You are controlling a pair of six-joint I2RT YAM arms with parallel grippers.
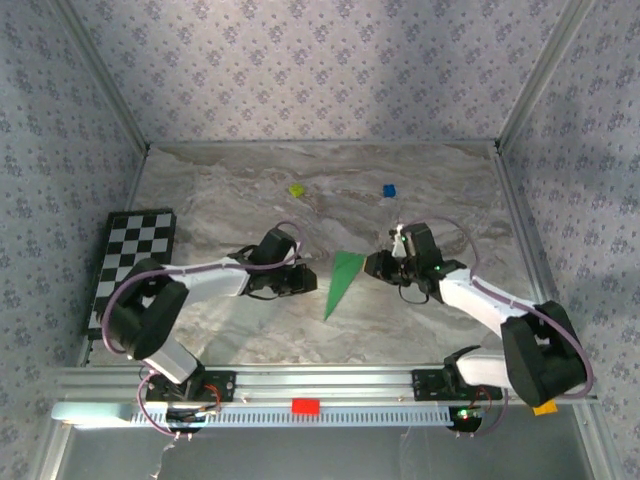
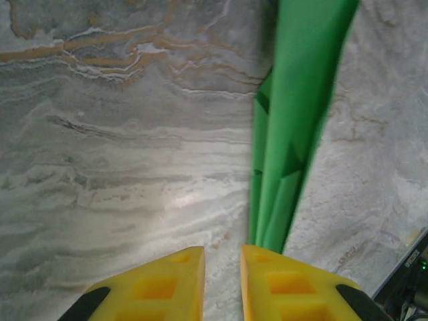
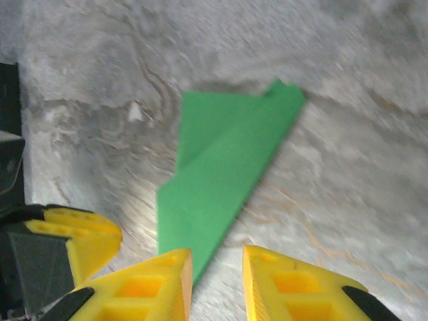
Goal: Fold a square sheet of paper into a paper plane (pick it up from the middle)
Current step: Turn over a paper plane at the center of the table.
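At the tabletop's [image 1: 260, 335] left edge we see the checkerboard [image 1: 135, 262], well clear of the work. Next comes the left gripper [image 1: 303, 283], low and just left of the paper plane [image 1: 342, 278]. In its wrist view the yellow fingers [image 2: 164, 284] stand slightly apart with nothing between them, and the green folds lie just ahead.

The plane lies near the middle of the tabletop, broad end toward the far edge and point toward the near edge. We judge that it sits there so both arms can reach it.

Just right of it is the right gripper [image 1: 373, 265]. Its jaws are also apart and empty, with the plane's point just off one finger [image 3: 157, 287].

A yellow-green block [image 1: 296, 189] and a blue block [image 1: 388, 190] sit nearer the far edge. The surface is grey-and-tan marbling, closed in by floral-patterned walls [image 1: 320, 70] and an aluminium rail [image 1: 350, 380] along the near edge.
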